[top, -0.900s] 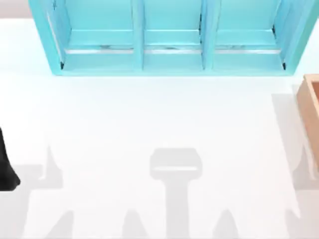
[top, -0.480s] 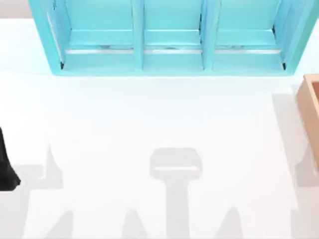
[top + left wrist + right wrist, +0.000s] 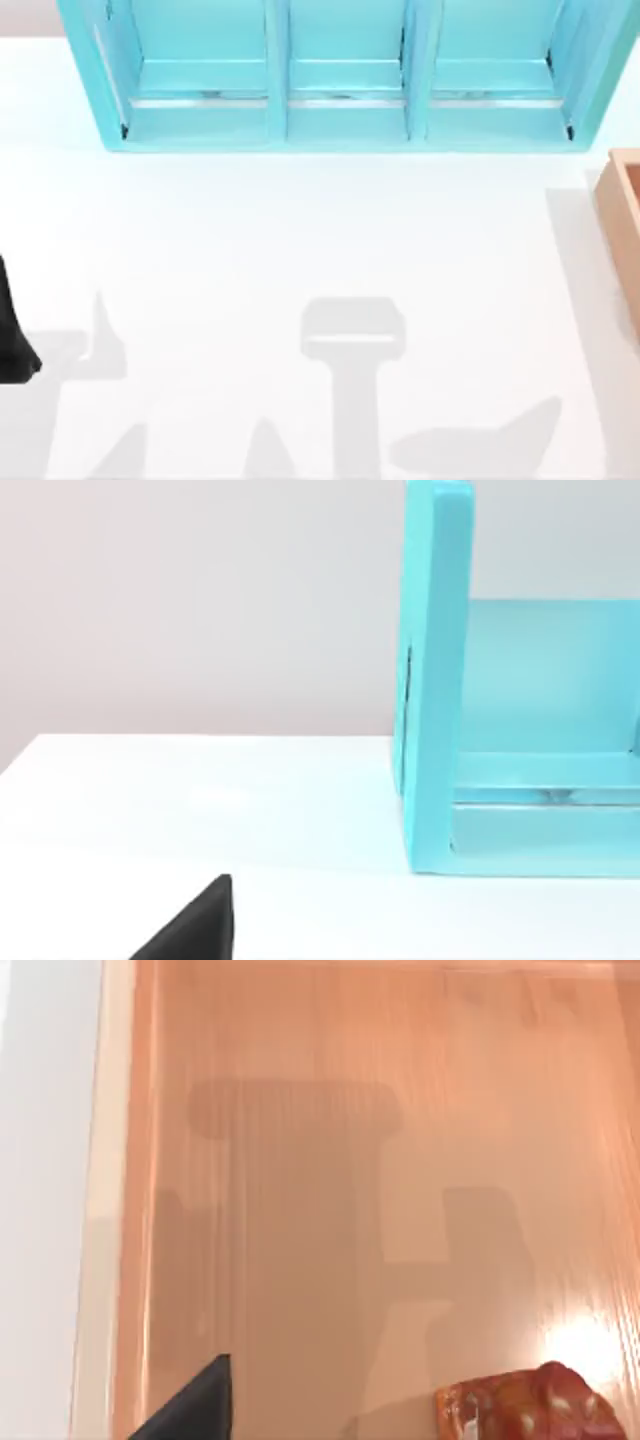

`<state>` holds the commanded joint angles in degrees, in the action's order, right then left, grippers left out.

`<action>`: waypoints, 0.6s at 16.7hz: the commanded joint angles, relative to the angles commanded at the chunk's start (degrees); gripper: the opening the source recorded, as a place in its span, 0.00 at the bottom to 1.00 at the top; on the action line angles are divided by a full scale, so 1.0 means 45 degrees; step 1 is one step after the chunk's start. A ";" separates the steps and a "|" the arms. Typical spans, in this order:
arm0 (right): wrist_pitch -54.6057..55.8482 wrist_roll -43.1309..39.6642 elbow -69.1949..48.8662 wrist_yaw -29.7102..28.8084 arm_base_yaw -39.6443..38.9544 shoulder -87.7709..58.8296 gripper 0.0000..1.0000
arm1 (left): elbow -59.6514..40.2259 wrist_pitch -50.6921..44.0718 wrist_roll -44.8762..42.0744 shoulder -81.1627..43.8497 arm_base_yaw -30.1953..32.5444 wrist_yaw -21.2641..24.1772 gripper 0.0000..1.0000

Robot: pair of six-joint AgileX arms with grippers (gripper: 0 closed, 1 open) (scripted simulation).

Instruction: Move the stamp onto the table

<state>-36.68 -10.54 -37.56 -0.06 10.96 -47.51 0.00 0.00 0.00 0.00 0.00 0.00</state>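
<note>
The stamp (image 3: 530, 1405), light brown with a dark-red knob, lies on the floor of the big tan wooden box (image 3: 300, 1160) in the right wrist view. A black part of my right gripper (image 3: 195, 1405) hangs above the box floor, off to one side of the stamp and apart from it. In the top view the box (image 3: 625, 220) pokes in at the right edge of the white table (image 3: 300, 230). My left arm (image 3: 12, 340) rests parked at the table's left edge, and a black part of its gripper (image 3: 200, 925) hangs over the table.
A turquoise three-compartment shelf unit (image 3: 340, 70) stands along the back of the table, and its end wall (image 3: 440, 680) rises ahead of the left wrist camera. Grey arm shadows fall on the table's front half.
The right arm's shadow on the table has changed from narrow spikes to one broad patch at the front right. The shadow by the box has gone. My left arm has stayed still.
</note>
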 joint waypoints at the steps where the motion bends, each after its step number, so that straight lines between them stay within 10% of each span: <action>1: -0.0876 -0.0248 -0.0883 0.0004 0.0257 -0.1178 1.00 | 0.0000 0.0000 0.0000 0.0000 0.0000 0.0000 1.00; 10: -0.6690 -0.1908 -0.6846 0.0038 0.1959 -0.9227 1.00 | 0.0000 0.0000 0.0000 0.0000 0.0000 0.0000 1.00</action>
<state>-66.78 -19.12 -68.36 0.11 19.78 -89.03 0.00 0.00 0.00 0.00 0.00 0.00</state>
